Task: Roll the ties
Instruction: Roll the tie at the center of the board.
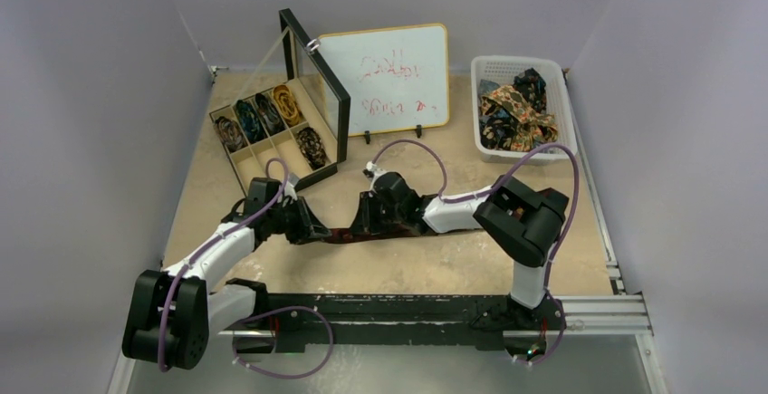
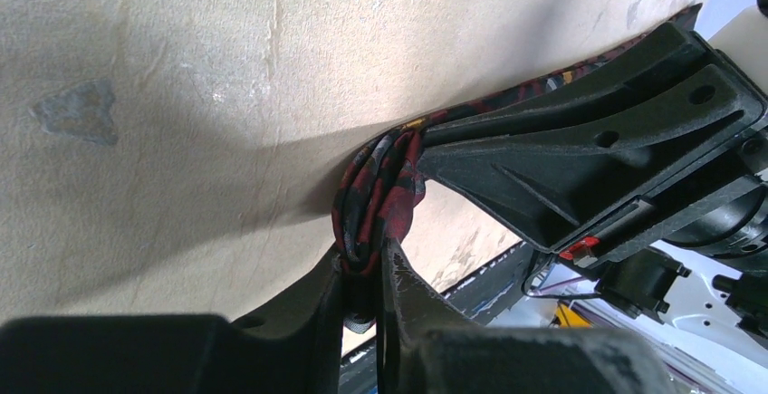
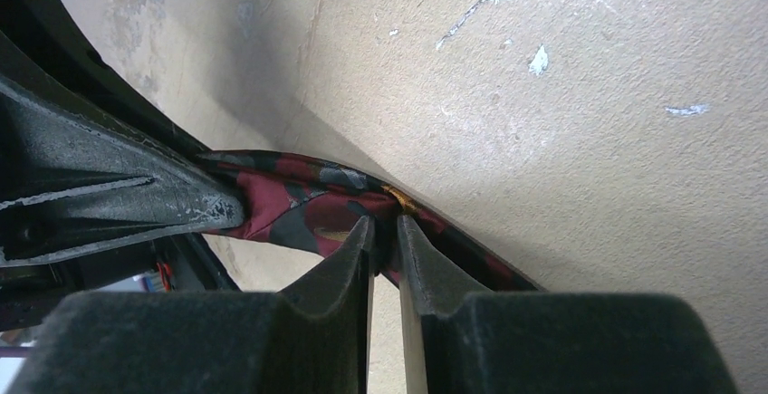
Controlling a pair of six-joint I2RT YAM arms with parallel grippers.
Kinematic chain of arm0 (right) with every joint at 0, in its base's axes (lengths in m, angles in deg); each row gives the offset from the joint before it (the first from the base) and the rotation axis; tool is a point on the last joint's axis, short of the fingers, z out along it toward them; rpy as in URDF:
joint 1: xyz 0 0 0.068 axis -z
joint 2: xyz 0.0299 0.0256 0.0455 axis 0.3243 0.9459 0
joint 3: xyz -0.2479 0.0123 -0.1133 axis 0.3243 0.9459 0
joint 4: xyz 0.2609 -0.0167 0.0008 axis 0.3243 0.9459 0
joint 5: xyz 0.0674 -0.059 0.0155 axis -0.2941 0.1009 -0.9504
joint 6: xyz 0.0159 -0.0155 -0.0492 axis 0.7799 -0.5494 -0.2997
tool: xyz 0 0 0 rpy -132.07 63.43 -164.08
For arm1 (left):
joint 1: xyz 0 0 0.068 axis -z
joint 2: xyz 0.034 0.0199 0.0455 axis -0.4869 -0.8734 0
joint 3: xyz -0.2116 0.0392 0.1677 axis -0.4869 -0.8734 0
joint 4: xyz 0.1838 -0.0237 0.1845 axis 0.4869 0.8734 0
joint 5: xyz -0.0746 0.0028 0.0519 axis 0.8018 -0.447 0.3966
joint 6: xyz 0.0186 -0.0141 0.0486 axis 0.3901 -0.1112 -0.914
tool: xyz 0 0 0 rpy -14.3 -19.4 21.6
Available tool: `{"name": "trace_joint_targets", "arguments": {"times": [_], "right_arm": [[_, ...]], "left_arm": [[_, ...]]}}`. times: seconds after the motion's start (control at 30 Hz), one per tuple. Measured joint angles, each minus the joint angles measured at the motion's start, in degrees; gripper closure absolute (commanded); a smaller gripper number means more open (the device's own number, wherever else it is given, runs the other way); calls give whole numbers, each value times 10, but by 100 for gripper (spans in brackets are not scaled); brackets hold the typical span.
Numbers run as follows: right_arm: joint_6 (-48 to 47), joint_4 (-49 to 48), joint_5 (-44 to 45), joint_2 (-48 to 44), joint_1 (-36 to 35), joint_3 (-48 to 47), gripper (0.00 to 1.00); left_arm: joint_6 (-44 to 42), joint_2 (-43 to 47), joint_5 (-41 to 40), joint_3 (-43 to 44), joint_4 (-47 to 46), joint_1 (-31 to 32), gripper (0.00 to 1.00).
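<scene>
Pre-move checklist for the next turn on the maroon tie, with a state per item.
1. Grip of left gripper on maroon tie: ok, shut on the bunched end.
2. Grip of right gripper on the same tie: ok, shut on the fabric.
3. Rolling begun: ok, several layers are bunched at the left gripper.
4. Room between the two grippers: not ok, they sit almost against each other.
5. Rest of the tie straight on the table: cannot tell, the arms hide most of it.
6. Free compartment in the box: ok, the front row has empty ones.
</scene>
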Motion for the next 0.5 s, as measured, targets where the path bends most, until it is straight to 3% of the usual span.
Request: {"name": "trace_joint_targets", "arguments": {"times": [0.2,0.5], "right_arm": [[8,-26,-1,0,0,15,86],[28,-56,-6,7,0,25,89]], "left_arm": [[19,5,-2,0,0,0,63],[52,42,-30,-14,11,0,60]]}}
